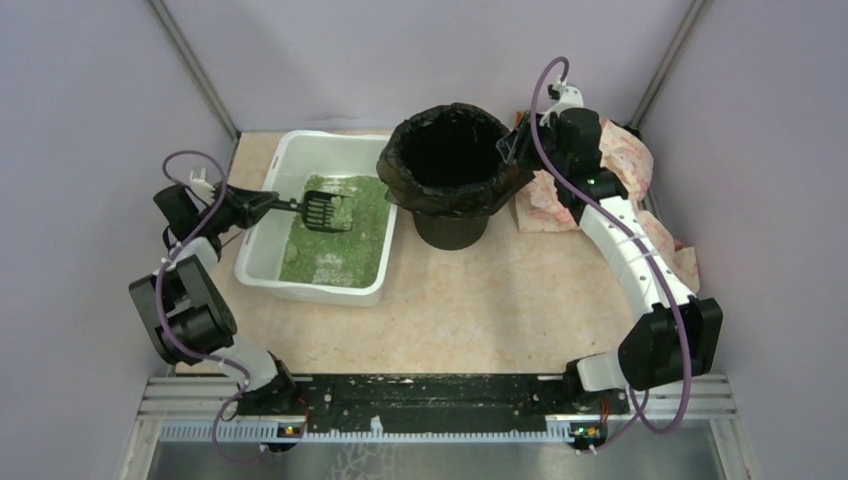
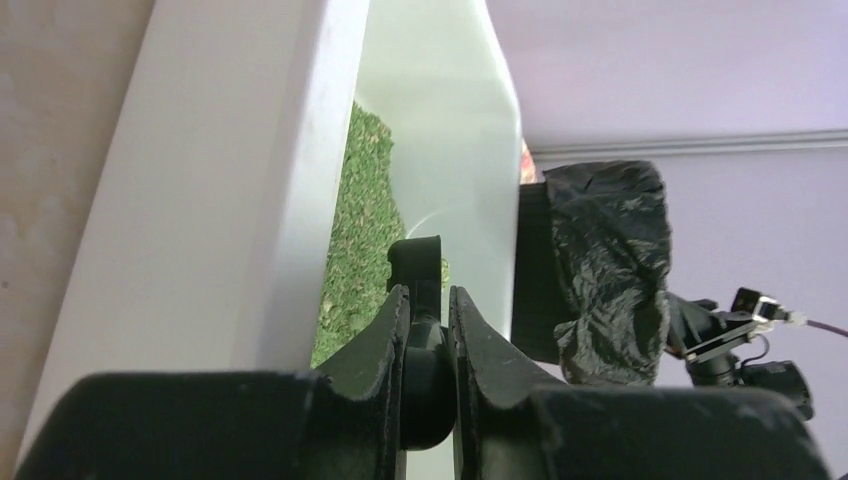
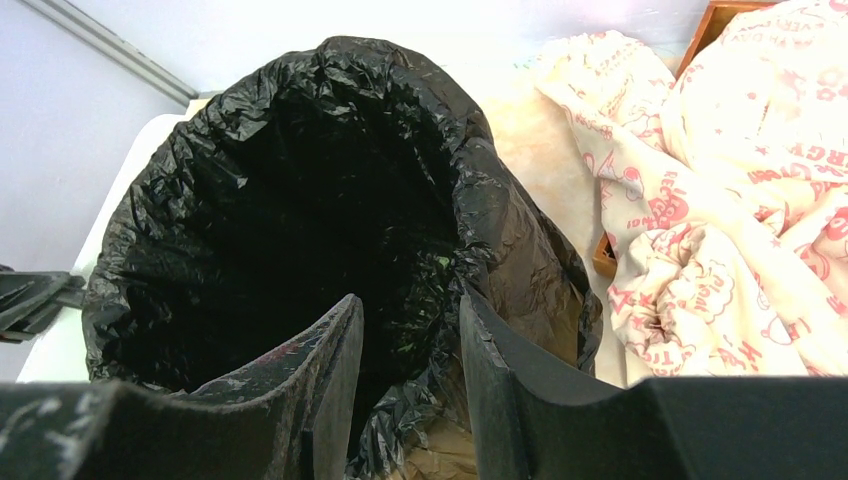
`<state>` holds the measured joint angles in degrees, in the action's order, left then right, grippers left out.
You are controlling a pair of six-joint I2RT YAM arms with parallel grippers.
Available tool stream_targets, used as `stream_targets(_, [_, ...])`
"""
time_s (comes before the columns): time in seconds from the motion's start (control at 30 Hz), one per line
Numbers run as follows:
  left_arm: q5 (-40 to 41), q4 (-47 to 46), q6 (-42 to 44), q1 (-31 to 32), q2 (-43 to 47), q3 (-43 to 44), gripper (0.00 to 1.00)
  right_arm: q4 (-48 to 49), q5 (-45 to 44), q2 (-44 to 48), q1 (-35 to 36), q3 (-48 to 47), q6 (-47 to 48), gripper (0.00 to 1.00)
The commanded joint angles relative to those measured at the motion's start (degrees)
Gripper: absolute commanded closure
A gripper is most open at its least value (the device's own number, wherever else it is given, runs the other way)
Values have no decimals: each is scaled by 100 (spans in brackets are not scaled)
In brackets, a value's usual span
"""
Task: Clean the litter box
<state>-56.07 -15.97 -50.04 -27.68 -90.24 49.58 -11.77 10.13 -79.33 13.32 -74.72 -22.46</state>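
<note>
The litter box (image 1: 262,262) is a white tub with green litter (image 1: 340,240), left of centre. A black slotted scoop (image 1: 328,210) is held above the litter. My left gripper (image 1: 262,205) reaches over the box's left wall and is shut on the scoop's handle (image 2: 420,260); the left wrist view shows the jaws (image 2: 428,295) pinching the handle beside the white wall (image 2: 200,200). My right gripper (image 1: 520,148) is at the right side of the black-bagged bin (image 1: 400,180), its fingers (image 3: 410,300) straddling the bagged rim (image 3: 500,230), one inside, one outside.
A crumpled white cloth with red print (image 1: 625,160) lies behind and right of the bin, partly under my right arm, over a wooden edge (image 3: 720,20). Purple walls close in the table on the left, back and right. The bin stands right next to the litter box.
</note>
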Motion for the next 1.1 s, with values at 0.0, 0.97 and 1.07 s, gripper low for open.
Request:
stream_targets(0.0, [-366, -1193, -722, -426, -93, -99, 100, 104, -81, -2, -27, -364, 113, 59])
stream_targets(0.97, [-325, -2948, -2043, -869, -80, -629, 100, 373, -24, -29, -29, -377, -148, 59])
stream_targets(1.07, [-411, -3552, -2624, -741, -160, -594, 100, 241, -74, 9, -32, -385, -22, 59])
